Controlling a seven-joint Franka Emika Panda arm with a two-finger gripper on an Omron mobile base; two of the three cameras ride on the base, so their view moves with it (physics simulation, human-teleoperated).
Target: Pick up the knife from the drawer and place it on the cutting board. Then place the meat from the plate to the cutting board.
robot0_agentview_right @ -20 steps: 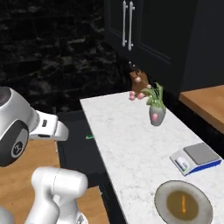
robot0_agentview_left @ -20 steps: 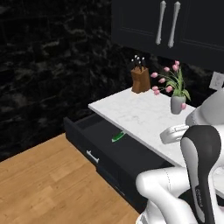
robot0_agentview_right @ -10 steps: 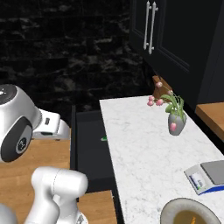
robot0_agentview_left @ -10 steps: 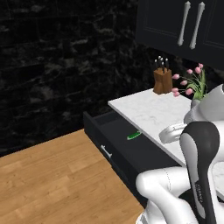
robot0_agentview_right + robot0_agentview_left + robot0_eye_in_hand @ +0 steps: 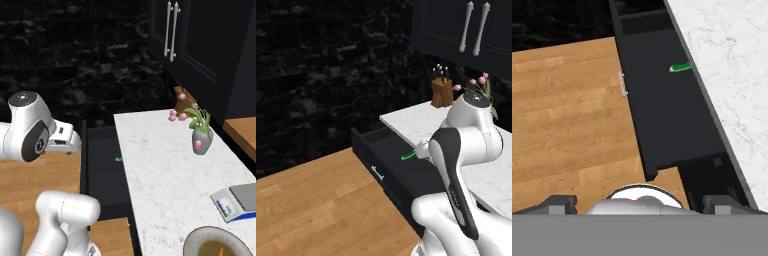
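Note:
The knife (image 5: pixel 680 67), slim with a bright green handle, lies inside the open black drawer (image 5: pixel 662 115), close to the counter side. It appears again as the green knife (image 5: pixel 408 155) beside my forearm and as a green speck (image 5: pixel 119 159) in the drawer (image 5: pixel 102 165). My gripper (image 5: pixel 641 205) hangs high above the drawer's near end, open and empty, its fingertips (image 5: pixel 559 204) far apart. The plate (image 5: pixel 197 241) sits at the counter's near end with the orange-brown meat (image 5: pixel 218 248) on it. The cutting board is out of view.
The drawer's silver bar handle (image 5: pixel 623 84) faces the wooden floor (image 5: pixel 316 200). On the white marble counter (image 5: pixel 165 170) stand a flower vase (image 5: pixel 200 140), a grey scale (image 5: pixel 240 199) and a brown knife block (image 5: pixel 441 92). Dark cabinet doors (image 5: pixel 471 30) hang above.
The whole picture has shifted, so the camera has turned to the left with my base. The arm has swung over the open drawer. The knife still lies in the drawer.

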